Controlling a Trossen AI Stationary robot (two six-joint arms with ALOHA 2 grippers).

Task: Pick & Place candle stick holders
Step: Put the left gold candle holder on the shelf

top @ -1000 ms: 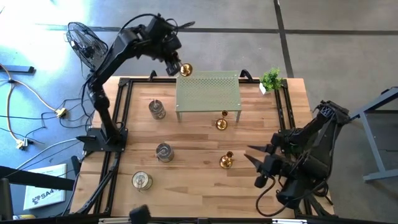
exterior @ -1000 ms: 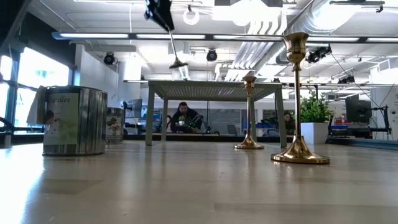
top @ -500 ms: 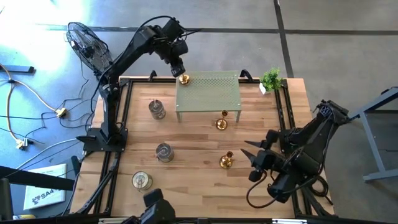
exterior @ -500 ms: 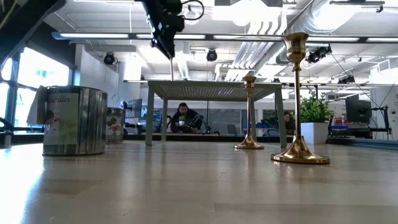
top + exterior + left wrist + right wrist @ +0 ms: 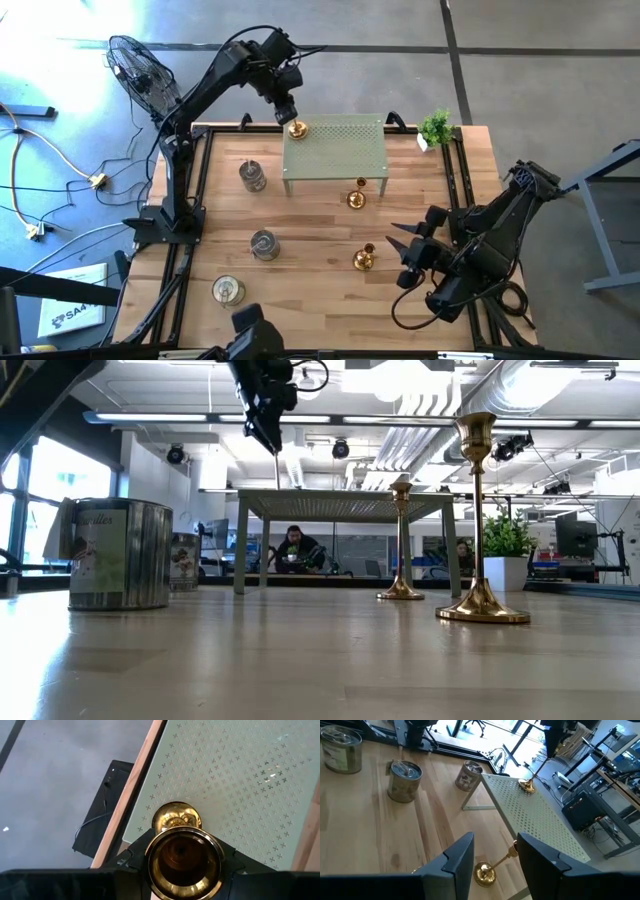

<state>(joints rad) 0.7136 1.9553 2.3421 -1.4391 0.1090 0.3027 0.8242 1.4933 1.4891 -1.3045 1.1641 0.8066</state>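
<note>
The left wrist view shows this closer than the overhead one: the left pincer point(image 5: 182, 865) pinches the cup of a shiny gold candle stick holder point(image 5: 183, 857), its round base resting on the corner of the pale perforated metal shelf point(image 5: 235, 785). From above, the right pincer point(image 5: 402, 254) hangs spread just beside another gold holder point(image 5: 363, 259) on the wooden counter point(image 5: 320, 250). The low view adds a seated person point(image 5: 296, 550) in the room beyond.

Shiny gold is seen on the three candle stick holders point(image 5: 363, 259), silver-grey with pale printed labels on the three jar-like holders point(image 5: 263, 244). The raised shelf point(image 5: 335, 150) is pale green, patterned with small perforations; the table point(image 5: 310, 290) is light wood, the arms dark
</note>
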